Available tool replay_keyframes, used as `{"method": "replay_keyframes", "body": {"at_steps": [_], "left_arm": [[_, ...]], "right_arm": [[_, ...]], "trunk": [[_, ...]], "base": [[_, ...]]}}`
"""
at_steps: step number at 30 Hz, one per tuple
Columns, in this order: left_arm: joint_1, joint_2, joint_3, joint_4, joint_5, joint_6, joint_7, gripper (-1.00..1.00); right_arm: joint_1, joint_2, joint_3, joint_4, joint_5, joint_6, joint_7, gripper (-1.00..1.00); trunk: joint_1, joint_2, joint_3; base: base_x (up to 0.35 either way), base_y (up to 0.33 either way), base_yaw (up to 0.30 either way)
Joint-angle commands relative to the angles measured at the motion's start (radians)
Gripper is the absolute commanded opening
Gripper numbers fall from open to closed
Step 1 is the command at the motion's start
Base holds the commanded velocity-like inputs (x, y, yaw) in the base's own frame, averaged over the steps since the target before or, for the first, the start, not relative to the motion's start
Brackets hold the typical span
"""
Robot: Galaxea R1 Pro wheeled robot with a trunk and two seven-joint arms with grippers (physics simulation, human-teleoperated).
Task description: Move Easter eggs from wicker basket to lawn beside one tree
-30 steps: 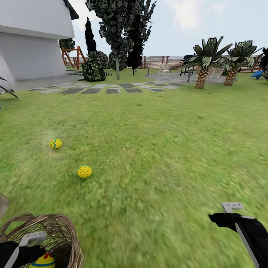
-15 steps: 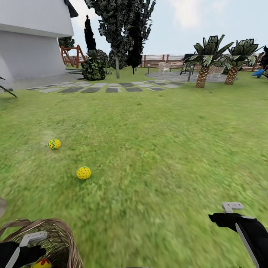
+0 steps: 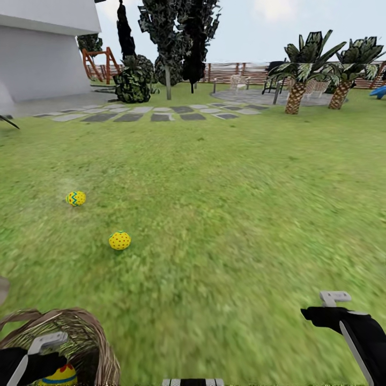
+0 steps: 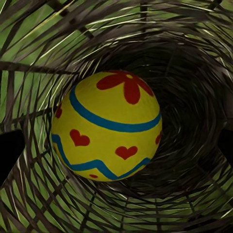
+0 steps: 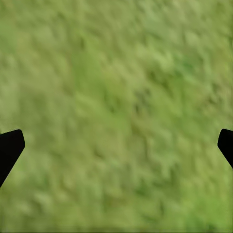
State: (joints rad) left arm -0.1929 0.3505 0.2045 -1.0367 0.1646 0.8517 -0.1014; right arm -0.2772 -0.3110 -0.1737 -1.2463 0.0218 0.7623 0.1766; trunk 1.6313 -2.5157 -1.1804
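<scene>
Basket (image 3: 94,332) holds one egg (image 4: 107,125); two eggs (image 3: 119,240) on lawn (image 3: 230,214).

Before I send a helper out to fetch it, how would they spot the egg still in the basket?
Start at the brown wicker basket on the grass nearest the robot. Inside lies one yellow egg. Unlike the zigzag egg and dotted egg farther out on the lawn, it has a red flower, red hearts and blue bands.

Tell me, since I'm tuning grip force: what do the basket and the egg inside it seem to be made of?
The wicker basket looks like woven brown cane: thin crossing strands with grass visible through the gaps. The egg looks hard, smooth and painted, glossy yellow with blue bands, red hearts and a flower; its actual material can't be told.
</scene>
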Motion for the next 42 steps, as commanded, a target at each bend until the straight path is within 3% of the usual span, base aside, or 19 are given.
{"method": "replay_keyframes", "body": {"at_steps": [1, 16, 42], "left_arm": [[0.0, 0.0, 0.002, -0.002, 0.002, 0.005, -0.003, 1.0], [0.0, 0.008, 0.006, -0.068, 0.003, 0.013, -0.003, 1.0], [0.0, 0.002, 0.007, -0.07, 0.006, 0.005, -0.005, 1.0]], "right_arm": [[0.0, 0.0, -0.001, -0.002, 0.003, 0.005, 0.005, 1.0], [0.0, -0.002, 0.0, -0.005, 0.003, 0.003, 0.006, 1.0], [0.0, 0.0, 0.001, -0.027, -0.003, 0.003, 0.008, 1.0]], "trunk": [[0.0, -0.001, -0.005], [0.007, -0.004, -0.063], [0.019, -0.01, -0.163]], "base": [[0.0, 0.0, 0.0], [0.0, 0.0, 0.0], [0.0, 0.0, 0.0]]}}
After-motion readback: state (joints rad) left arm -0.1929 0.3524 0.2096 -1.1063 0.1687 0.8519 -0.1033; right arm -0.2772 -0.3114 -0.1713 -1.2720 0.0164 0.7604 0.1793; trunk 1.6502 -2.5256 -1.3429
